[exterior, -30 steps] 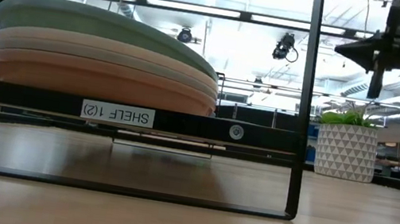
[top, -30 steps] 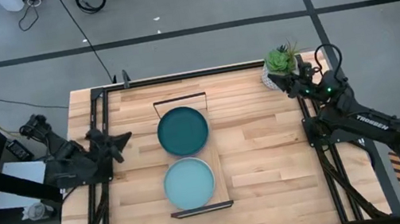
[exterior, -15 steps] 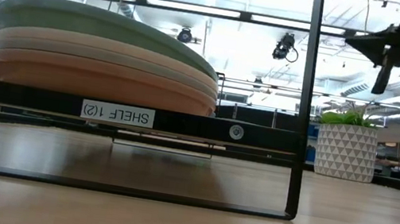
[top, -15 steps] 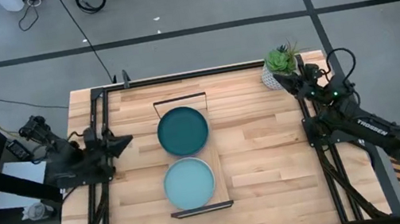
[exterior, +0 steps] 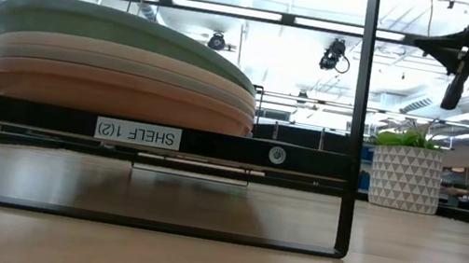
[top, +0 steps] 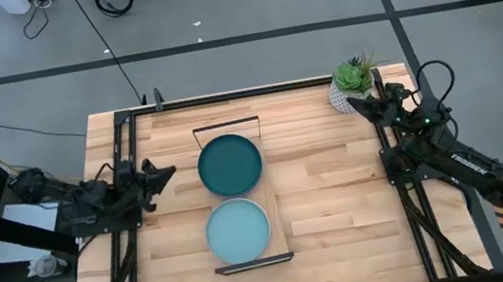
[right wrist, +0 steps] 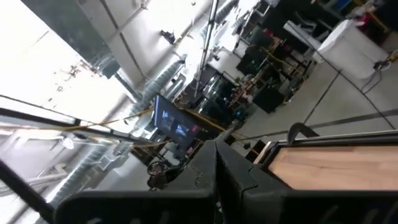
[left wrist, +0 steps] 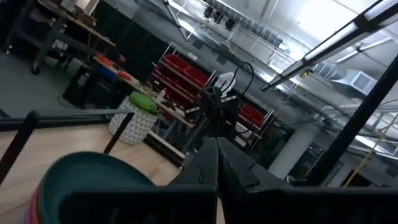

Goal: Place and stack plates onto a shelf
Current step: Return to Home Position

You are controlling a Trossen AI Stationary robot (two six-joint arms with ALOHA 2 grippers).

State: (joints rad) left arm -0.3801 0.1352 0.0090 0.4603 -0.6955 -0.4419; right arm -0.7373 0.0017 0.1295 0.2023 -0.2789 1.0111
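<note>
In the low view the thin black wire frame of the shelf stands nearest, on the pale wooden bench; its front rail carries a white label; on its board, at the left of the frame, lies a stack of plates with the light blue plate on top, and tan, grey and peach rims show under it. In the high view this stack is in the lower middle of the frame; just beyond it, at the centre, the dark teal plate tops a second stack, and the two rims nearly touch; both stacks lie on the shelf. The left end effector hangs at the middle left of the frame, over the bench's edge, apart from the shelf; its fingers are pressed together and hold nothing. Farther, at the upper right, the right end effector is just beside the potted plant; its fingers also meet, and it is empty.
</note>
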